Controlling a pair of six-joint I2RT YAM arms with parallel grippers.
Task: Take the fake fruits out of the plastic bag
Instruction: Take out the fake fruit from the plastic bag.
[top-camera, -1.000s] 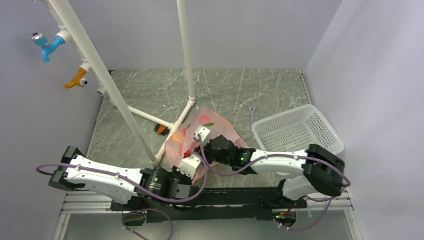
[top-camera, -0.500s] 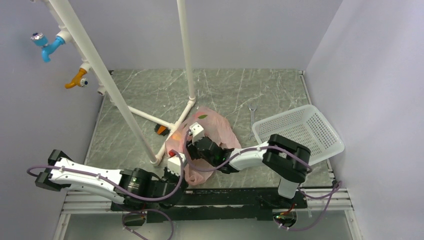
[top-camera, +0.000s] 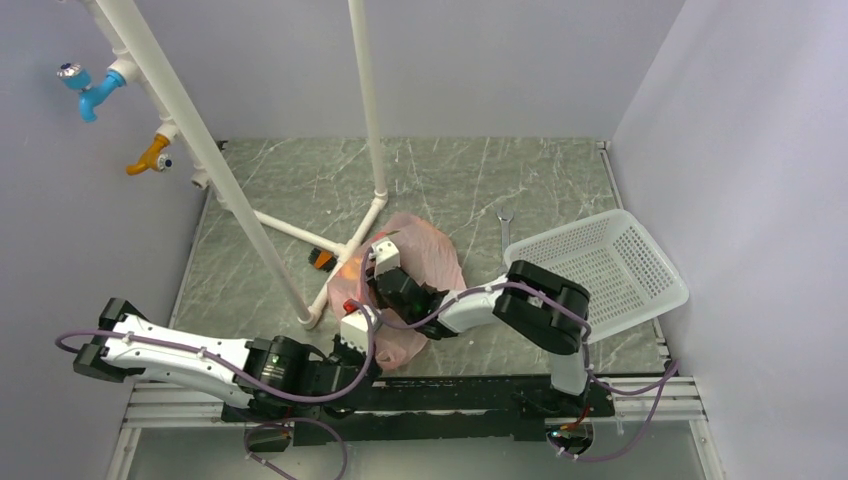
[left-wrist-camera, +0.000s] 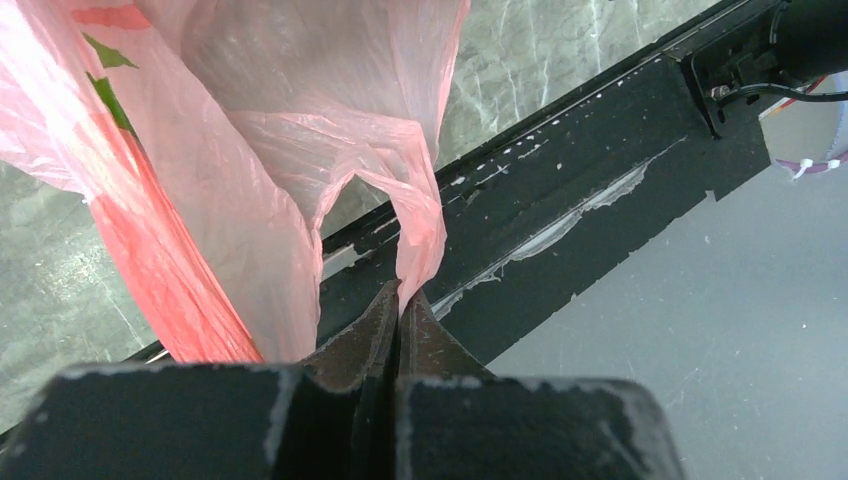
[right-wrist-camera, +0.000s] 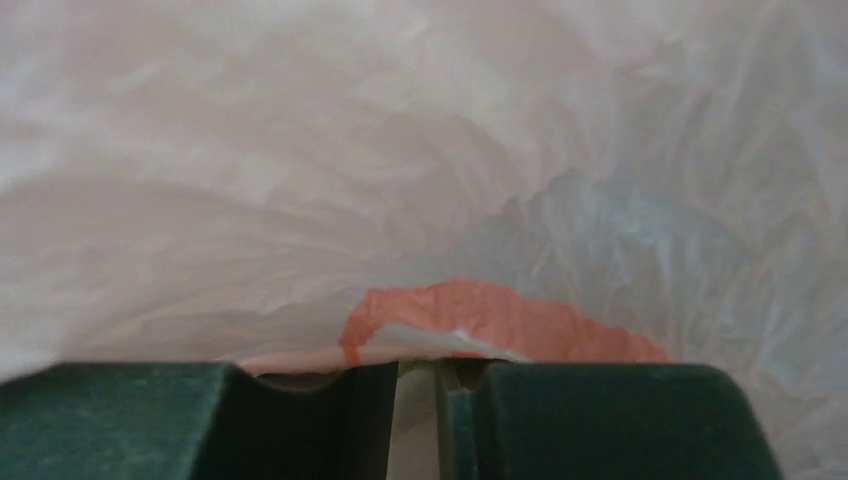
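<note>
The pink plastic bag (top-camera: 425, 262) lies crumpled on the marble table in front of the arms. My left gripper (top-camera: 352, 322) is at the bag's near left corner, shut on a loop handle (left-wrist-camera: 418, 235), which stretches taut above the black rail. My right gripper (top-camera: 385, 262) is pressed against the bag's top left. In its wrist view the jaws (right-wrist-camera: 420, 372) are nearly closed on a fold of pale film (right-wrist-camera: 430, 340) with a red print mark. An orange glow (top-camera: 349, 271) shows through the bag's left edge. The fake fruits are otherwise hidden.
A white mesh basket (top-camera: 600, 265) stands right of the bag, with a small wrench (top-camera: 503, 235) between them. A white pipe frame (top-camera: 372, 150) rises just behind and left of the bag, with an orange-and-black brush (top-camera: 322, 260) at its foot.
My right arm has folded and its gripper has moved left across the bag. My left gripper has barely moved, still holding the handle. The bag has bunched leftward.
</note>
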